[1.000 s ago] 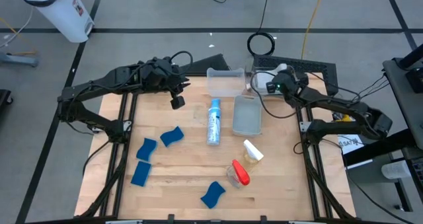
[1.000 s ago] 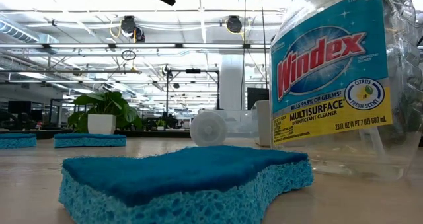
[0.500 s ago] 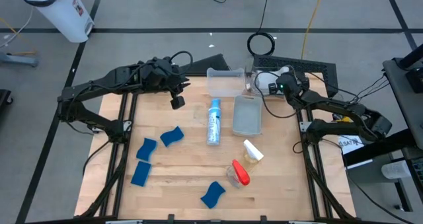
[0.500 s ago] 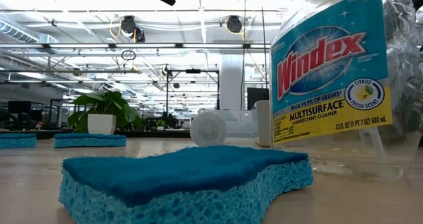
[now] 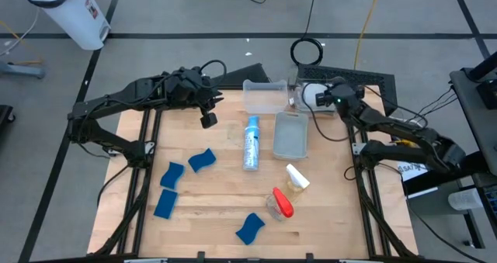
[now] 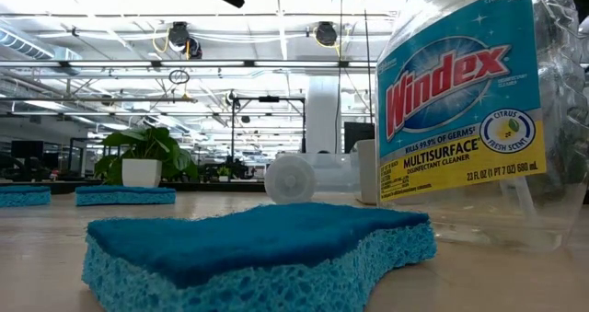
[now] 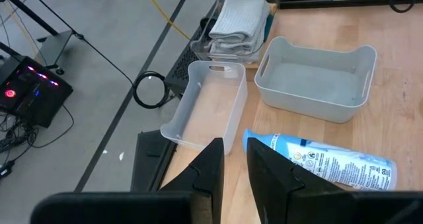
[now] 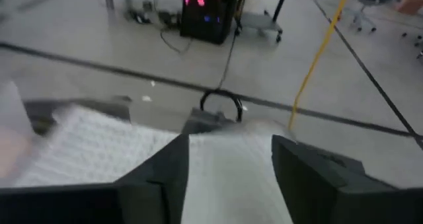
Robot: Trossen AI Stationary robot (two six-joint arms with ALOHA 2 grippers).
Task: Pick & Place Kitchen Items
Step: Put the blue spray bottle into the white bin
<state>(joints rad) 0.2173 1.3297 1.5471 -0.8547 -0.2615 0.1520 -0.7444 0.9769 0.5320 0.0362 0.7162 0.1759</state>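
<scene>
Left tool (image 5: 208, 119) hovers over the counter (image 5: 225, 193) at 11 o'clock, fingers (image 7: 210, 168) nearly closed, holding nothing. Four blue sponges (image 5: 202, 160) lie at 8 to 6 o'clock. Blue-topped bottle (image 5: 251, 143) lies flat near centre, just left of the grey bin (image 5: 290, 135); clear bin (image 5: 264, 97) sits at 12 o'clock. White-topped bottle (image 5: 296, 178) and red-topped bottle (image 5: 280, 204) stand at 5 o'clock. Right tool (image 5: 301, 98) at 1 o'clock, fingers (image 8: 310, 174) parted around a white folded cloth (image 8: 228, 178); grip cannot be told.
</scene>
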